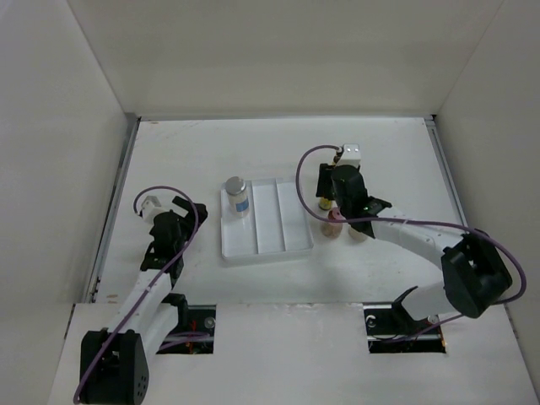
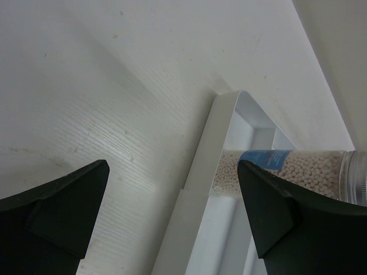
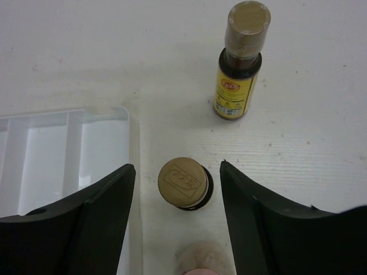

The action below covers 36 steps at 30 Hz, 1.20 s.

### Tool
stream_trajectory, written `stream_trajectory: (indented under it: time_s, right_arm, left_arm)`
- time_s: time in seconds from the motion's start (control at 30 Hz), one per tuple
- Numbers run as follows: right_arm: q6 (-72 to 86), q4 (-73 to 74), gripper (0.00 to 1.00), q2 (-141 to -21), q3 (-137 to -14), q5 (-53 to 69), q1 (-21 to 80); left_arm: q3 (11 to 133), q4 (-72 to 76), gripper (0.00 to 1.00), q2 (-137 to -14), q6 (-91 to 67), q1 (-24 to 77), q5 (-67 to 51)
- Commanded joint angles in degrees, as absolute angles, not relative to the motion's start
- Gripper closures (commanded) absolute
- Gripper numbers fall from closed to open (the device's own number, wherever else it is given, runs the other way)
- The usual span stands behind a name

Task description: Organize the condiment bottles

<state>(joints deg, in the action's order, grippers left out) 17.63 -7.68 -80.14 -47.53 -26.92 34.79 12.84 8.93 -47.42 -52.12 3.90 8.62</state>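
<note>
While both arms reach out from the near edge of the worktop (image 1: 202,152), the white three-compartment tray (image 1: 272,240) lies about midway between the left and right edges. The clear silver-capped bottle (image 1: 237,195) stands upright in the tray's leftmost compartment, at its far end. The left wrist view shows it filled with small white beads under a blue-white label.

The left gripper (image 2: 172,165) sits over bare worktop just left of the tray, with its jaws spread wide and nothing between them.

The right gripper (image 3: 176,167) hangs just right of the tray's far right corner. Its jaws are wide apart and straddle one slim brown bottle (image 3: 183,183), seen cap-on from above. A gap shows on each side of the cap, so nothing is gripped (how far the fingertips sit above the cap cannot be told).

A second brown bottle (image 3: 239,69) with a yellow label stands upright on the worktop, apart from the first and free of the fingers.

The pink bottle (image 1: 334,224) and the cream bottle (image 1: 359,234) stand close together on the worktop. They are just toward the near edge from the straddled bottle, outside the tray on its right side, and partly under the right arm.
</note>
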Motion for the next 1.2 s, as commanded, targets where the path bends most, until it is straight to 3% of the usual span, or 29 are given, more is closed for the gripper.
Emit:
stream_trajectory:
  time_s: [0.0, 0.2, 0.3, 0.57, 0.83, 1.17]
  right_arm:
    - [17.49, -9.75, 0.37, -81.12, -50.97, -26.89, 34.67]
    - [16.26, -10.28, 0.62, -83.32, -52.38, -31.28, 34.76]
    - [14.95, -11.42, 0.69, -81.49, -52.65, -34.18, 35.11]
    - [12.65, -14.32, 0.70, -73.91, -56.24, -34.37, 41.51]
    - [14.24, -18.36, 0.70, -88.48, -65.47, -27.95, 48.46]
    - [13.27, -18.37, 0.69, -103.79, -75.23, -25.31, 49.52]
  left_arm:
    - [14.24, 9.84, 0.00, -46.58, -52.21, 3.82, 9.14]
    - [14.15, 10.55, 0.00, -46.93, -52.21, 4.00, 9.23]
    - [15.20, 10.02, 0.00, -47.20, -51.68, 4.17, 8.79]
    - [14.86, 10.19, 0.00, -46.14, -51.59, 3.91, 9.05]
    - [14.24, 10.02, 0.00, -45.62, -51.76, 3.65, 8.70]
    - [14.59, 10.64, 0.00, -47.72, -51.51, 3.91, 8.17]
